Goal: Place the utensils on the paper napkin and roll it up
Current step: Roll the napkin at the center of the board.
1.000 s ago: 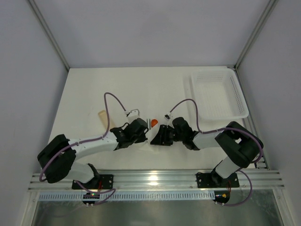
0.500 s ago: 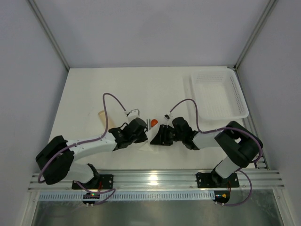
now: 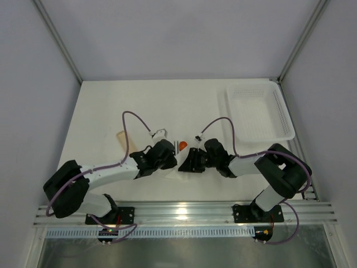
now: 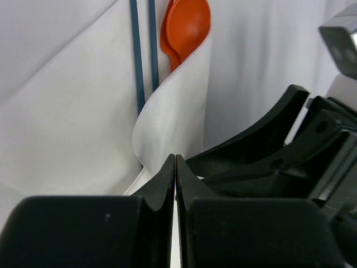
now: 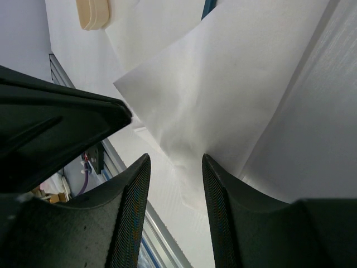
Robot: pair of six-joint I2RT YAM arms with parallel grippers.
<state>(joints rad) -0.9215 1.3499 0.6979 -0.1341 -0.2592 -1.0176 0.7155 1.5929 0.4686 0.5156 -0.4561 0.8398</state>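
Rolling begins: the left gripper [image 4: 175, 160] clenches the curled edge of the paper napkin [image 4: 72, 111], with the orange spoon [image 4: 187, 25] and blue sticks [image 4: 142, 56] just ahead of its tips. The right gripper [image 5: 175, 162], jaws parted, faces the sheet. The next move likely calls for turning the fold over them gently.

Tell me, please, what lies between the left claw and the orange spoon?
The napkin, in the left wrist view: its fold rises from the shut left claw and covers the handle of the spoon.

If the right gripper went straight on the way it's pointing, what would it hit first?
Probably the thin white paper napkin, folded just ahead of the right gripper; the left gripper sits close beyond, depth unclear.
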